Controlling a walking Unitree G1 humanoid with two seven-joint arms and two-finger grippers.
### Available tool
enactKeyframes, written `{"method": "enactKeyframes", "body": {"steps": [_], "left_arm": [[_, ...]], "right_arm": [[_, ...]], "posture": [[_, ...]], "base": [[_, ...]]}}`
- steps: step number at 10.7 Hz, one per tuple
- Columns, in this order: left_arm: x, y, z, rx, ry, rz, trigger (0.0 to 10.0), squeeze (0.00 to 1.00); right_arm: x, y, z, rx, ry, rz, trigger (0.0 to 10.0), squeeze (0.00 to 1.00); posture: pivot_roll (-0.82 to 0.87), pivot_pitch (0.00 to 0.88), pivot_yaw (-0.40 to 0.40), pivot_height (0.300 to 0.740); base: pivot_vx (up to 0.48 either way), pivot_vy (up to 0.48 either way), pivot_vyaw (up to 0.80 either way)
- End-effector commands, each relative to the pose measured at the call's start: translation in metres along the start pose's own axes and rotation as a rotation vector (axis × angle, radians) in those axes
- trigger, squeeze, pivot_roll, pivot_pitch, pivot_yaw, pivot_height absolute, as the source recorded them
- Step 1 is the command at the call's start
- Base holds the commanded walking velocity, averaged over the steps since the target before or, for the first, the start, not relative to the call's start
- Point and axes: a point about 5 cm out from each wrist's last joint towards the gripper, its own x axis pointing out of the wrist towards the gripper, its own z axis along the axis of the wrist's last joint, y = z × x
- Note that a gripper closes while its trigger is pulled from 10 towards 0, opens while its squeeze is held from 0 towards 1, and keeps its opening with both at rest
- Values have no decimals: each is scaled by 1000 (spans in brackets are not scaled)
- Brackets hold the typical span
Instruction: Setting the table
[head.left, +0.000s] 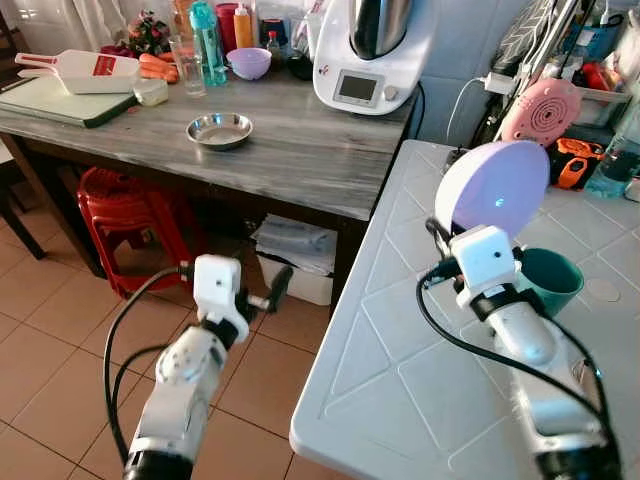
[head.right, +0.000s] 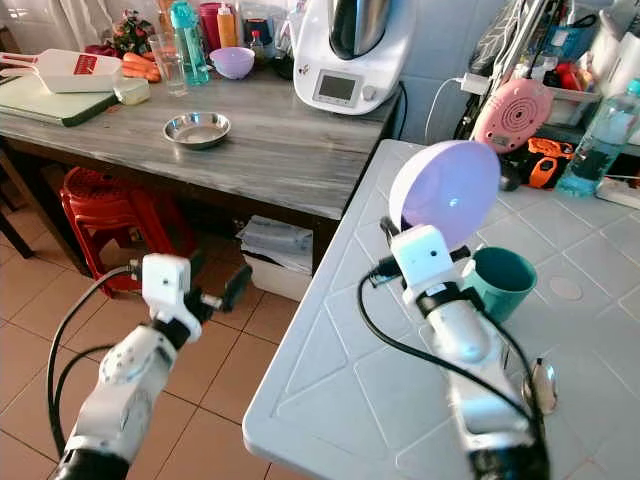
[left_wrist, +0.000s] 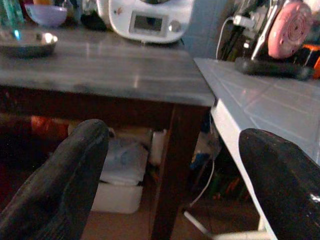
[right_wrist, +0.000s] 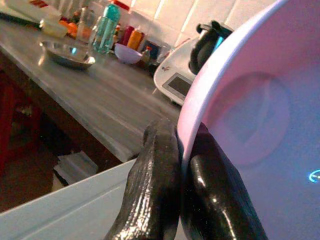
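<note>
- Cutting board (head.left: 55, 100) lies at the far left of the grey wooden table (head.left: 290, 150), with a white container (head.left: 85, 70) resting on it and carrots (head.left: 157, 67) just beyond.
- Clear glass (head.left: 188, 65) and a teal bottle (head.left: 206, 42) stand near the table's back edge, close beside each other.
- Steel bowl (head.left: 220, 130) sits alone toward the middle of the wooden table; a small lilac bowl (head.left: 249, 62) stands farther back.
- Red plastic stool (head.left: 125, 215) is tucked under that table.
- Left gripper (head.left: 268, 296) hangs over the tiled floor (head.left: 60, 330), in front of the table edge, its two black fingers (left_wrist: 60, 185) spread wide with nothing between them.
- White kitchen machine (head.left: 365, 55) occupies the wooden table's right end.
- White tiled table (head.left: 400, 340) adjoins it on the right.
- Right gripper (right_wrist: 182, 180) is raised over the white table, fingers pinched tight on the rim of a lilac bowl (head.left: 492, 188), which is held up on edge in the air.
- Teal cup (head.left: 550, 280) stands on the white table just beside the right arm.
- What looks like a spoon (head.right: 541, 384) lies on the white table, partly hidden by the arm.
- Pink round appliance (head.left: 540, 110) and a clear water bottle (head.right: 593, 140) sit at the far side.
</note>
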Motion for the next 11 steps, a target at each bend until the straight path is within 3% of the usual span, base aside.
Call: {"method": "enactKeyframes", "body": {"steps": [1, 4, 7, 11], "left_arm": [[2, 2, 1, 5, -5, 19, 10000, 0], [6, 6, 6, -22, -20, 41, 10000, 0], [6, 5, 5, -21, -15, 19, 10000, 0], [6, 5, 4, -16, -9, 13, 10000, 0]], "right_arm": [[-3, -2, 2, 6, -1, -21, 10000, 0], [-5, 7, 3, 18, 25, -13, 10000, 0], [-10, 22, 2, 43, 36, 22, 10000, 0], [-8, 22, 3, 44, 34, 16, 10000, 0]], "posture": [[24, 0, -1, 740], [26, 0, 1, 740], [28, 0, 0, 740], [29, 0, 1, 740]], "base": [[0, 0, 0], [0, 89, -421], [0, 377, -623], [0, 412, -230]]}}
